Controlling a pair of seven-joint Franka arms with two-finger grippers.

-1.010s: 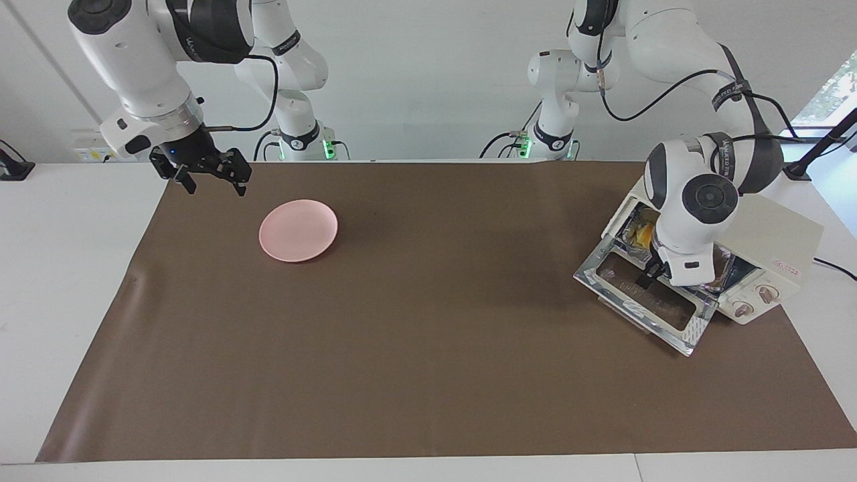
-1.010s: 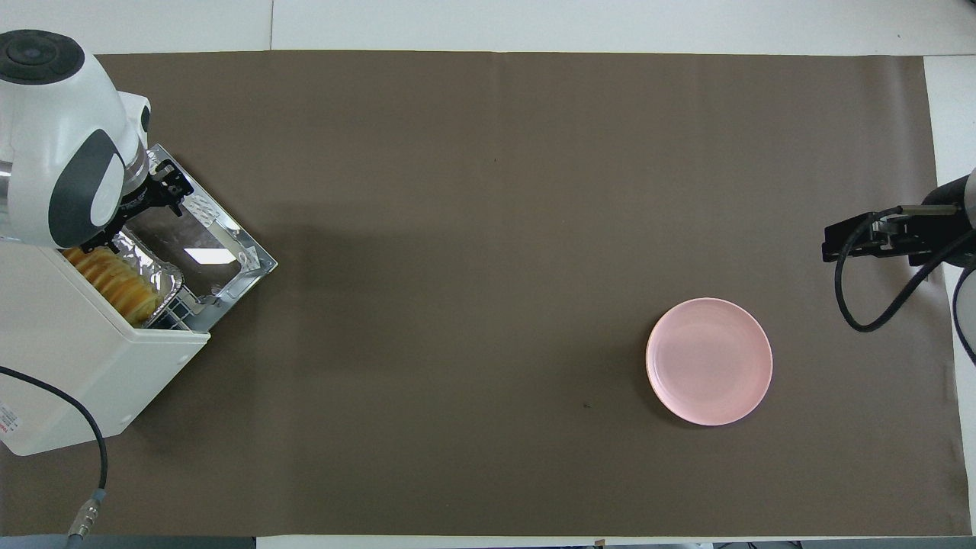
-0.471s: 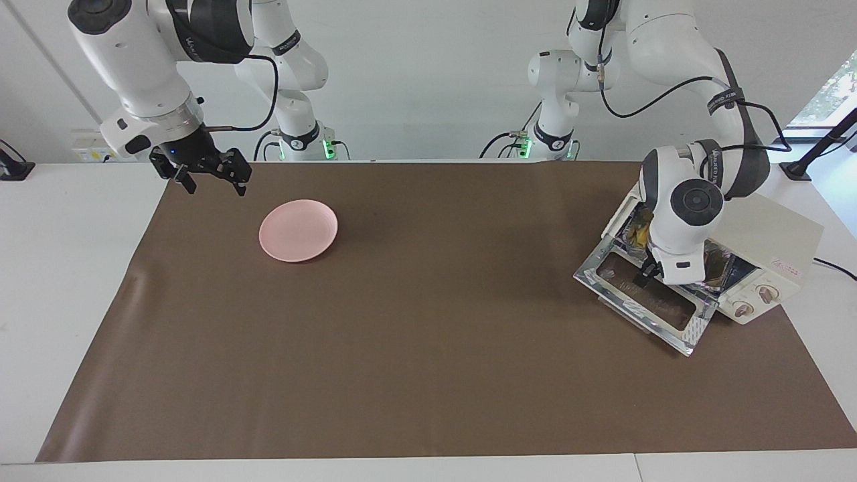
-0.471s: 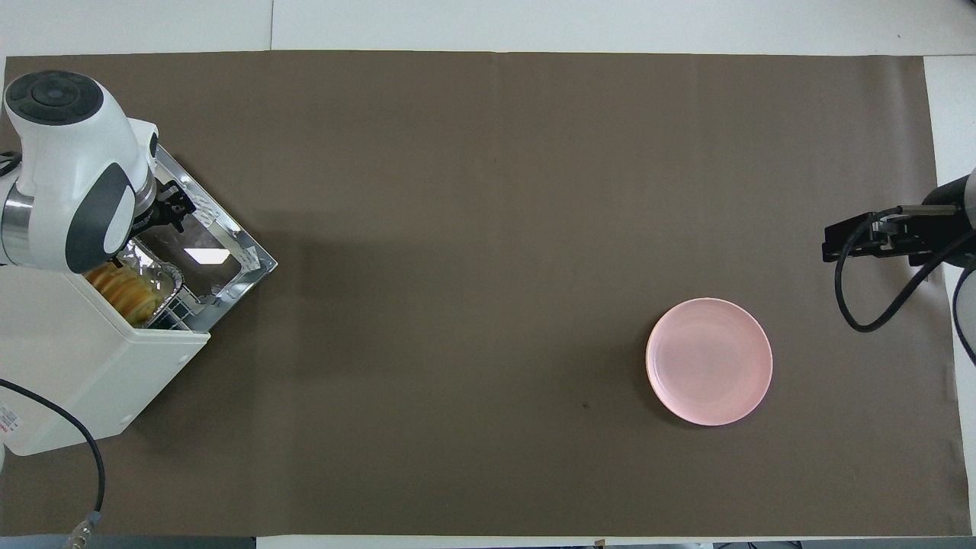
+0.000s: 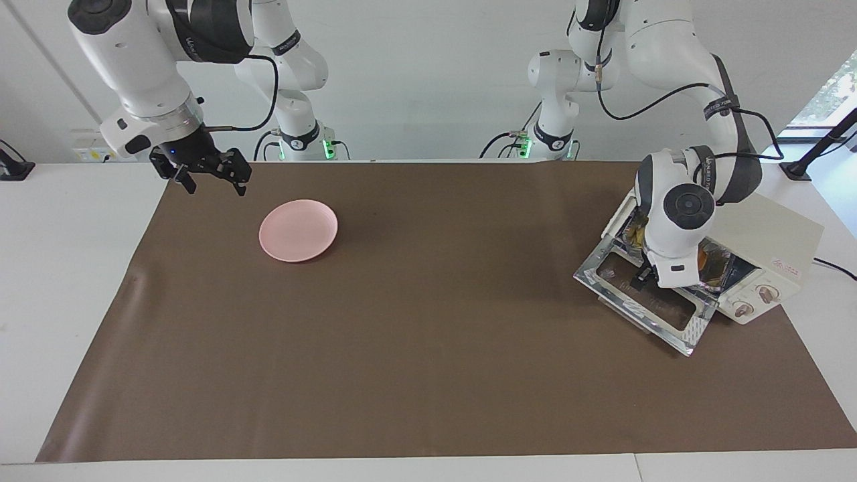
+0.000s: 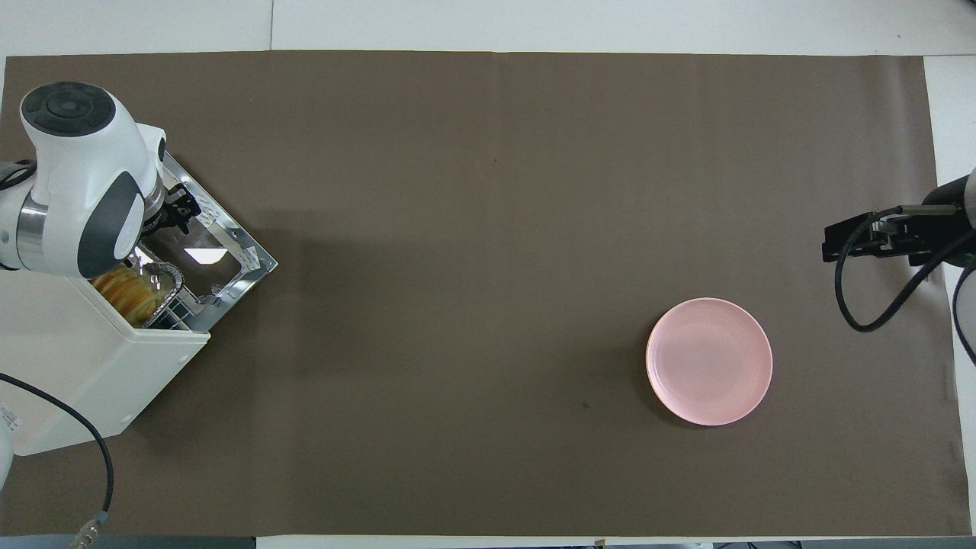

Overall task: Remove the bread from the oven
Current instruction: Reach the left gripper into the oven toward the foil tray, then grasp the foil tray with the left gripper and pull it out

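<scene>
From above, the bread [image 6: 126,293] shows inside the oven [image 6: 91,366]; neither view reveals how far the left hand [image 6: 174,217] is open.

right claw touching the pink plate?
Apart. Facing view: right claw hangs over the mat toward the right arm's end, bare mat showing between it and the pink plate.

l arm's wrist has swung in over the oven [image 5: 770,248] mouth, further toward the r arm's end of the table. left gripper [image 5: 641,276] now sits lower over the open door [image 5: 643,301]. more of the bread [image 6: 126,293] is covered by the wrist in the overhead view.
</scene>
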